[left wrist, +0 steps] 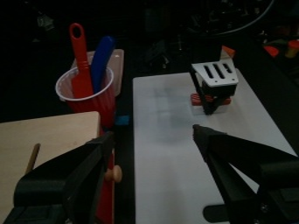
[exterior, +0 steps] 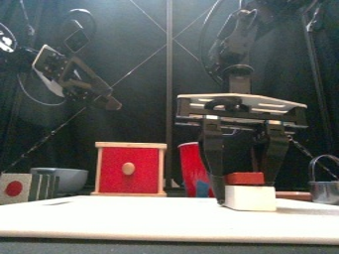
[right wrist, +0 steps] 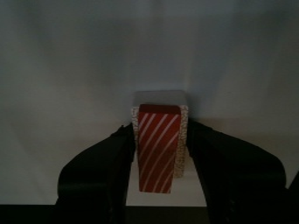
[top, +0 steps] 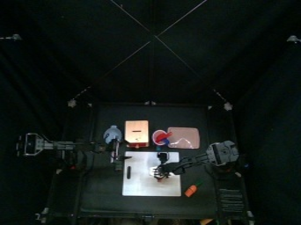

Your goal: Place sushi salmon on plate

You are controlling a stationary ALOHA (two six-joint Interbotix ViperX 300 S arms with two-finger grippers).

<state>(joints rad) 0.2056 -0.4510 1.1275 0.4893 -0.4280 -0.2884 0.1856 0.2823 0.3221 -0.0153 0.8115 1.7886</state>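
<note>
The sushi salmon (right wrist: 160,147), a red-striped slice on a white rice block, sits on the white mat (left wrist: 176,131) and also shows in the front view (exterior: 248,193). My right gripper (right wrist: 160,162) hangs straight down over it, its jaws pressed against both sides (exterior: 247,184). It shows in the top view (top: 160,169) too. The pink plate (top: 186,136) lies behind the mat at the back right, apart from the sushi. My left gripper (left wrist: 152,171) is open and empty, resting at the mat's left (top: 114,158).
A red cup with red and blue utensils (left wrist: 87,87) and a wooden box with a tan top (top: 137,132) stand behind the mat. A small orange toy carrot (top: 189,189) lies at the front right. The red-faced wooden box (exterior: 130,169) stands at the left in the front view.
</note>
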